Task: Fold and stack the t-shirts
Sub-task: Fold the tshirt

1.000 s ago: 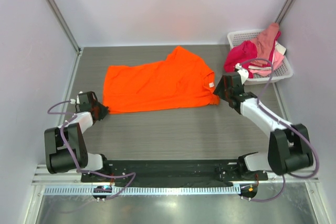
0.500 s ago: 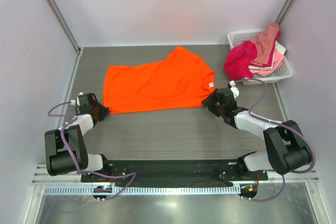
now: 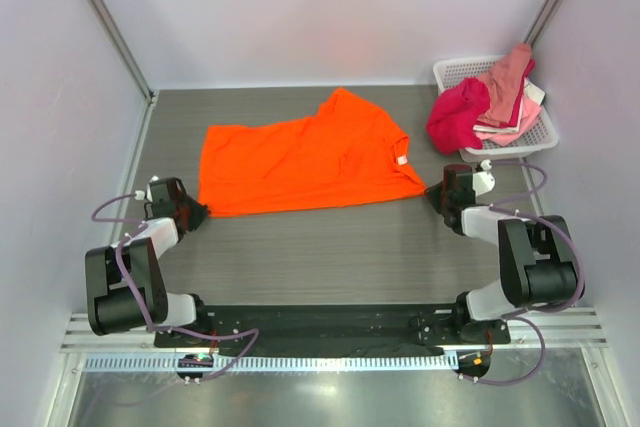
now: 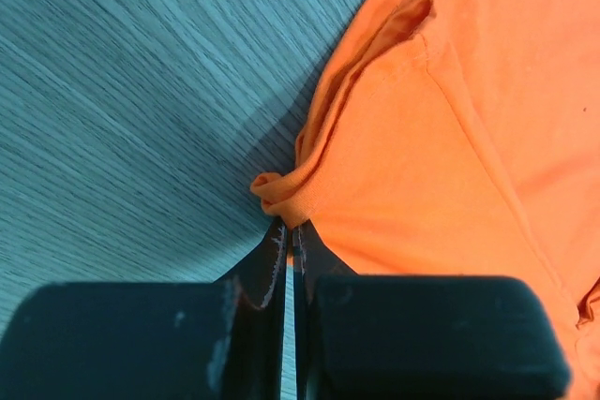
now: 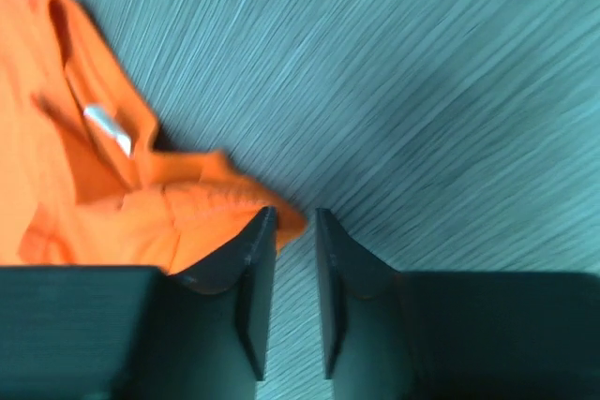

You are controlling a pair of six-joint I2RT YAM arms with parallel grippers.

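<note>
The bright orange t-shirt lies spread flat on the grey table. My left gripper is at its near left corner and is shut on a pinched fold of that orange cloth; in the left wrist view the left gripper shows its jaws pressed together. My right gripper is low at the shirt's near right corner. In the right wrist view the right gripper has a narrow gap, and the orange corner tip pokes into it beside the left finger. A white label shows at the collar.
A white lattice basket stands at the back right, holding a magenta shirt, a salmon pink shirt and a pale pink one. Grey walls close in the left, right and back sides.
My right arm has dropped and pulled back toward the right, its gripper now low at the shirt's near right corner. That corner lies slightly further right. The left gripper has not moved.
</note>
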